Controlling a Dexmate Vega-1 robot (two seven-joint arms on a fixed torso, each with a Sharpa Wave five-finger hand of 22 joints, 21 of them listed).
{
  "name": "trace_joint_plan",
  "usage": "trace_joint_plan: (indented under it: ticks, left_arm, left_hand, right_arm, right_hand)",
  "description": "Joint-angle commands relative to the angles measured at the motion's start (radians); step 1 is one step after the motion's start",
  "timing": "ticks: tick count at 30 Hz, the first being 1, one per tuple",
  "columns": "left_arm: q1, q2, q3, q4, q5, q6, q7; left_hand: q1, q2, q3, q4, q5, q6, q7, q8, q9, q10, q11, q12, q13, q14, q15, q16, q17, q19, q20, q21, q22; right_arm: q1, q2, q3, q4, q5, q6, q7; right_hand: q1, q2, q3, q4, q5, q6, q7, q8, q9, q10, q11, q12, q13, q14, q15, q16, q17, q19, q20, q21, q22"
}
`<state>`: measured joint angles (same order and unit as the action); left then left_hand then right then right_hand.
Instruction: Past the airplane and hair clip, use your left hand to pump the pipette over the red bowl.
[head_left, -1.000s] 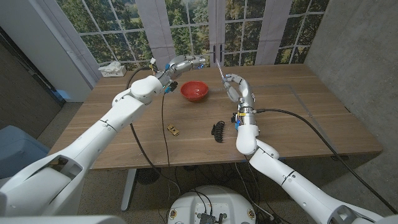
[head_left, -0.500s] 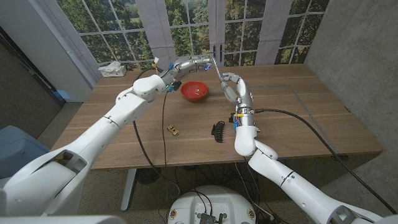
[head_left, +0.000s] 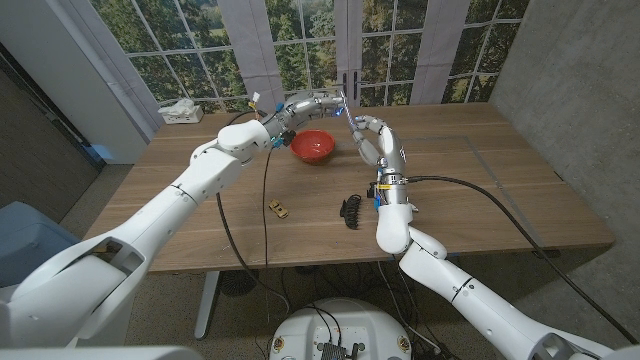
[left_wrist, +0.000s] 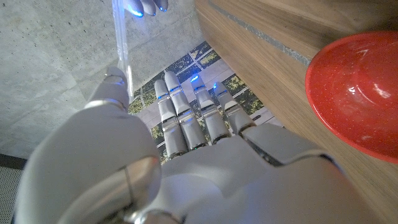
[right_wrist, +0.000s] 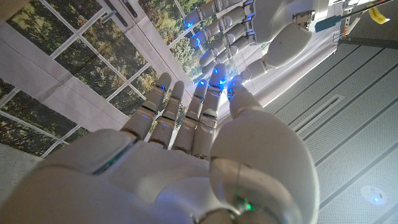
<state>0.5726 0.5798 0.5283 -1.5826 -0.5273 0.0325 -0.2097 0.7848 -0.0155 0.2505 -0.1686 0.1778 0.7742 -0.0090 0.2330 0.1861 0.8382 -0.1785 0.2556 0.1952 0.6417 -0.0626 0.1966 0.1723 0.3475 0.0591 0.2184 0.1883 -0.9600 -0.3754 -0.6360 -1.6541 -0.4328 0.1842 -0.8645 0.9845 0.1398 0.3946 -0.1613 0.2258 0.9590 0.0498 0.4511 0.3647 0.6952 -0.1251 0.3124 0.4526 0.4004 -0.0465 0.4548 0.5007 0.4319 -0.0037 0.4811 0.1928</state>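
Note:
The red bowl (head_left: 312, 145) stands at the table's far middle and also shows as the red bowl (left_wrist: 354, 93) in the left wrist view. My right hand (head_left: 371, 137) is raised just right of the bowl and pinches the clear pipette (head_left: 344, 102), which points up and toward my left hand. My left hand (head_left: 313, 103) hovers behind the bowl with its fingers stretched out. Its thumb (left_wrist: 112, 88) lies against the pipette (left_wrist: 120, 37). My right hand (right_wrist: 205, 143) faces the left hand (right_wrist: 261, 31). A yellow toy airplane (head_left: 281, 209) and a black hair clip (head_left: 349, 209) lie nearer me.
A tissue box (head_left: 180, 111) sits at the table's far left corner. Windows run behind the table's far edge. Cables trail from both arms across the wooden table (head_left: 500, 190).
My left hand has reached to the right until it meets the pipette. My right hand has shifted slightly left with the pipette, toward the bowl.

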Motion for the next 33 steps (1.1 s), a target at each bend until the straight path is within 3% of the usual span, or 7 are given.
trace_joint_plan:
  ticks: [1, 3, 10, 16, 23, 33]
  left_arm:
    - [-0.004, -0.014, 0.003, 0.005, -0.059, 0.005, -0.041]
    - [-0.008, -0.015, 0.006, 0.01, -0.06, -0.005, -0.054]
    - [-0.018, -0.032, 0.005, 0.041, -0.11, -0.029, -0.126]
    - [-0.009, -0.046, -0.003, 0.045, -0.135, -0.034, -0.12]
    - [-0.004, -0.053, -0.006, 0.045, -0.139, -0.039, -0.102]
    - [0.0, -0.053, -0.005, 0.031, -0.133, -0.037, -0.081]
  left_hand:
    - [0.026, 0.027, 0.024, 0.003, 0.005, 0.014, 0.011, -0.001, 0.003, 0.025, -0.009, 0.007, 0.002, 0.018, -0.126, 0.007, 0.004, 0.013, 0.005, 0.006, 0.003]
    - [0.031, 0.04, 0.033, 0.005, 0.006, 0.01, 0.013, -0.006, 0.002, 0.017, -0.01, 0.002, 0.001, 0.019, -0.123, 0.006, 0.004, 0.012, 0.007, 0.005, 0.003]
    - [0.039, 0.137, 0.088, 0.022, 0.01, -0.002, 0.008, -0.024, 0.001, 0.002, -0.002, -0.018, 0.0, 0.009, -0.112, -0.003, 0.007, 0.002, 0.024, 0.002, 0.004]
    - [0.035, 0.144, 0.105, 0.016, 0.005, 0.065, 0.0, -0.007, 0.001, 0.046, -0.009, -0.009, -0.001, 0.032, -0.124, -0.001, 0.002, 0.013, 0.019, 0.006, 0.004]
    - [0.013, 0.147, 0.14, 0.011, 0.0, 0.181, 0.011, 0.011, 0.0, 0.178, -0.016, 0.018, 0.0, 0.07, -0.132, -0.003, 0.0, 0.03, 0.014, 0.011, 0.002]
    - [0.003, 0.142, 0.158, 0.007, 0.001, 0.222, -0.006, 0.01, -0.002, 0.2, -0.03, 0.012, -0.001, 0.089, -0.141, -0.005, 0.0, 0.049, 0.011, 0.016, 0.001]
  right_arm:
    - [-0.013, -0.008, -0.002, -0.022, -0.036, -0.031, -0.002]
    - [-0.014, -0.008, -0.002, -0.023, -0.037, -0.032, -0.003]
    - [-0.016, -0.009, -0.001, -0.022, -0.037, -0.034, -0.009]
    - [-0.018, -0.01, 0.0, -0.023, -0.033, -0.038, -0.007]
    - [-0.019, -0.01, 0.001, -0.021, -0.033, -0.034, -0.014]
    - [-0.021, -0.015, 0.002, -0.023, -0.026, -0.027, -0.008]
  right_hand:
    - [0.002, 0.003, -0.003, 0.0, 0.006, 0.0, -0.001, 0.003, 0.002, 0.007, 0.002, 0.001, 0.003, 0.002, -0.144, -0.002, 0.0, -0.004, -0.005, 0.005, 0.002]
    - [0.002, 0.003, -0.003, 0.0, 0.006, 0.002, -0.001, 0.004, 0.001, 0.007, 0.001, 0.001, 0.003, 0.003, -0.143, -0.002, -0.001, -0.004, -0.004, 0.006, 0.002]
    - [0.003, 0.003, -0.004, -0.001, 0.006, 0.001, -0.001, 0.002, 0.0, 0.008, 0.001, 0.0, 0.004, 0.005, -0.144, -0.001, 0.0, -0.005, -0.004, 0.007, 0.002]
    - [0.002, 0.003, -0.005, 0.0, 0.006, 0.002, -0.002, 0.003, 0.001, 0.006, -0.001, -0.002, 0.005, 0.004, -0.142, -0.003, -0.001, -0.006, -0.003, 0.008, 0.002]
    - [0.001, 0.003, -0.006, 0.001, 0.007, 0.004, -0.005, 0.003, 0.001, 0.007, -0.001, -0.003, 0.006, 0.005, -0.142, -0.003, -0.002, -0.007, -0.002, 0.01, 0.002]
    - [-0.003, 0.0, -0.008, 0.002, 0.008, 0.007, -0.008, 0.002, -0.002, 0.007, 0.0, -0.005, 0.007, 0.006, -0.138, -0.005, -0.004, -0.008, 0.0, 0.012, 0.001]
